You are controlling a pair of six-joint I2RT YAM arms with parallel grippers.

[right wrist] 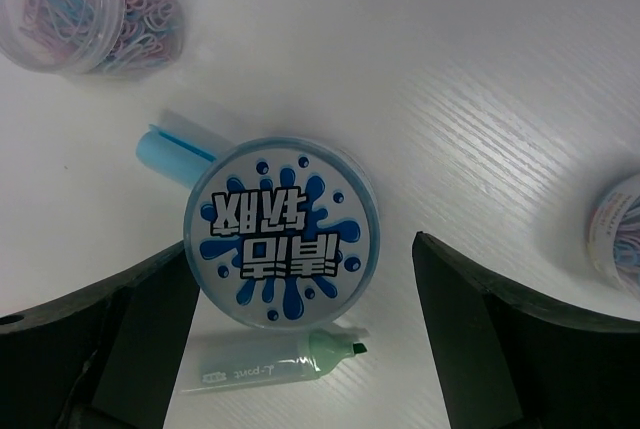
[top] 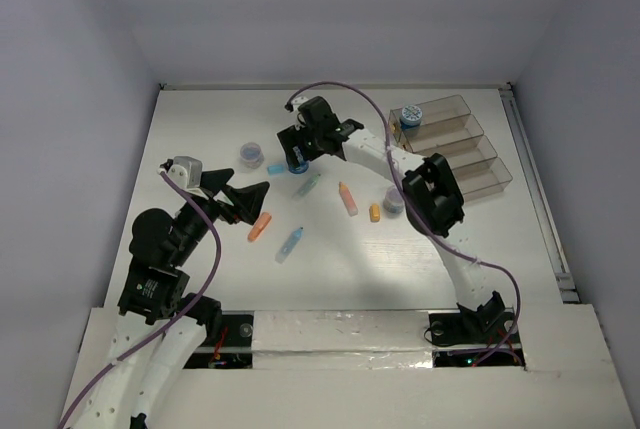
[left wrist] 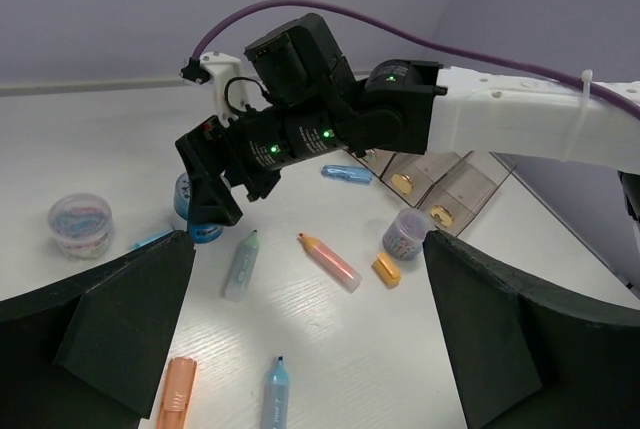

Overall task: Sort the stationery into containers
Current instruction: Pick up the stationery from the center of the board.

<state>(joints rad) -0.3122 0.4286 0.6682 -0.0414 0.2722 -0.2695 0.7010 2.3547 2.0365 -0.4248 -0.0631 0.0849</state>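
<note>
Overhead, the right gripper (right wrist: 300,247) hangs with jaws wide on either side of a blue round roll (right wrist: 282,232); the left gripper (left wrist: 310,244) hovers well apart, jaws also wide.

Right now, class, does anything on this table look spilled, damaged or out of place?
Nothing spilled. The green marker beside the blue roll lies with its tip bare, seemingly uncapped. The other markers lie scattered outside the bins.
</note>
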